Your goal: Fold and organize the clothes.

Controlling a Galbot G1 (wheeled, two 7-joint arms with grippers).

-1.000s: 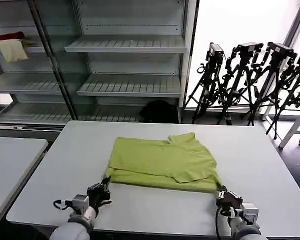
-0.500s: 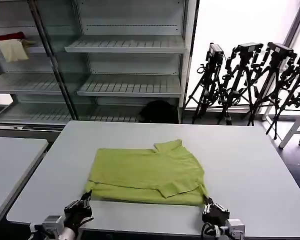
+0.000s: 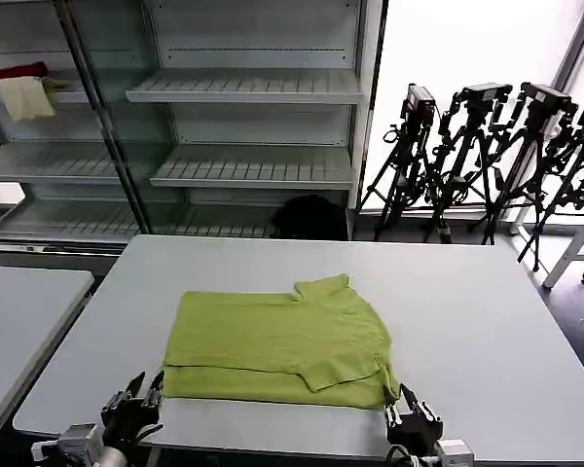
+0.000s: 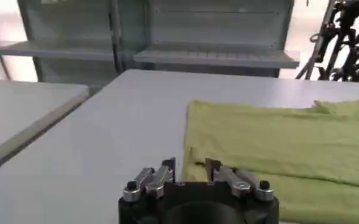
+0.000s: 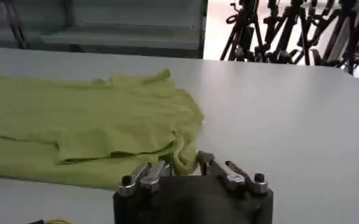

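Both arms sit low at the table's (image 3: 487, 321) near edge. The left end effector (image 3: 141, 399), at seven o'clock of the folded T-shirt (image 3: 282, 336), is released, just off the hem. The right end effector (image 3: 409, 413), at five o'clock, is also spread; its wrist view shows the shirt's bunched corner (image 5: 182, 161) between the fingers.

Left end effector (image 3: 146, 397) apparently parted; right end effector (image 3: 405, 409) likewise, both low.
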